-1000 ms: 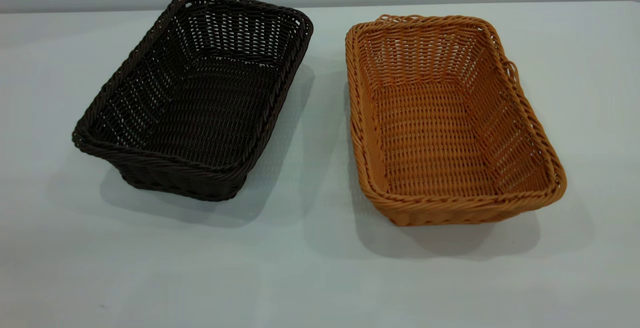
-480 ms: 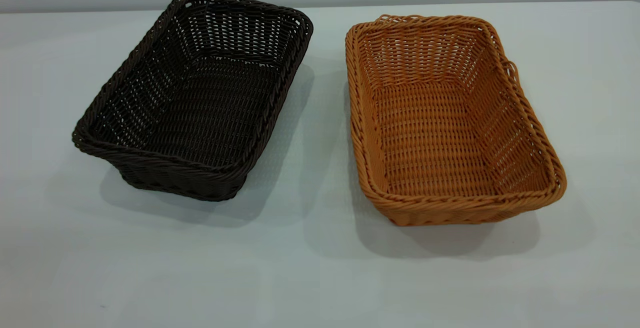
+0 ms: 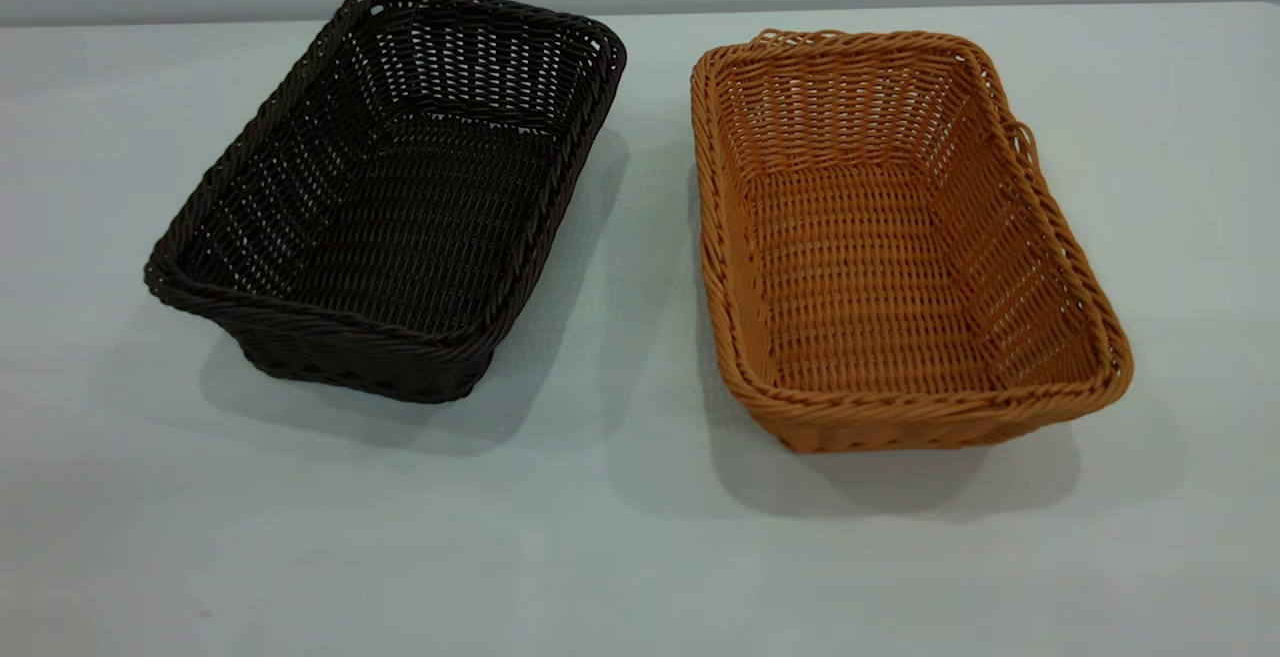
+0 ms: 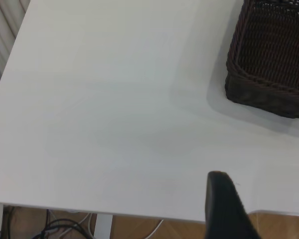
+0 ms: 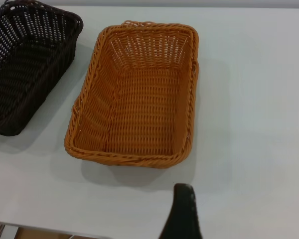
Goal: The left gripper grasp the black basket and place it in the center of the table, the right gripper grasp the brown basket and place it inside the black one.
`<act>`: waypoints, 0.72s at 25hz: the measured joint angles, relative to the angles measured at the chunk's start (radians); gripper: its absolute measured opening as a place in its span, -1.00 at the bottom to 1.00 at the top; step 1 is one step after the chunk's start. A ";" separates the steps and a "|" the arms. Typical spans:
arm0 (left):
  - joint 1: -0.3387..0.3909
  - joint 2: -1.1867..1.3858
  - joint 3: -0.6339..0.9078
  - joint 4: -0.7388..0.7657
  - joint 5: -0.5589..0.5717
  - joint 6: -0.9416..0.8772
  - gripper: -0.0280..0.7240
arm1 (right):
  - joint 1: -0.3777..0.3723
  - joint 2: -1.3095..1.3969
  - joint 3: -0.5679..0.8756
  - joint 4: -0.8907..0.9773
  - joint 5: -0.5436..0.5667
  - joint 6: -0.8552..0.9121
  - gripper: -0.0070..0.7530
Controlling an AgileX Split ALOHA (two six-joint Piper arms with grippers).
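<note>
1. We see no change from the earlier exterior frames: both baskets sit in the same spots.
2. The black basket (image 3: 385, 187) rests on the surface (image 3: 620, 557) toward its far left part, upright and empty.
3. The brown basket (image 3: 900, 237) rests just beside it, toward the far right, apart from it, also upright and empty.
4. The left gripper (image 4: 269, 209) hangs over the surface's edge, well apart from the black basket; its fingers are part open.
5. Of the right gripper, one finger (image 5: 182, 211) shows, near the brown basket's short end; fingers' state: cannot tell.
6. We read no labels or writing.
</note>
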 joint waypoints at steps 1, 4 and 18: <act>0.000 0.000 0.000 0.000 0.000 0.000 -0.01 | 0.000 0.000 0.000 0.000 0.000 0.000 0.45; 0.000 0.000 0.000 0.000 0.000 0.000 -0.01 | 0.000 0.000 0.000 0.000 0.000 0.000 0.45; 0.000 0.000 0.000 0.010 -0.003 0.002 -0.04 | 0.000 0.000 0.000 0.006 0.000 0.007 0.26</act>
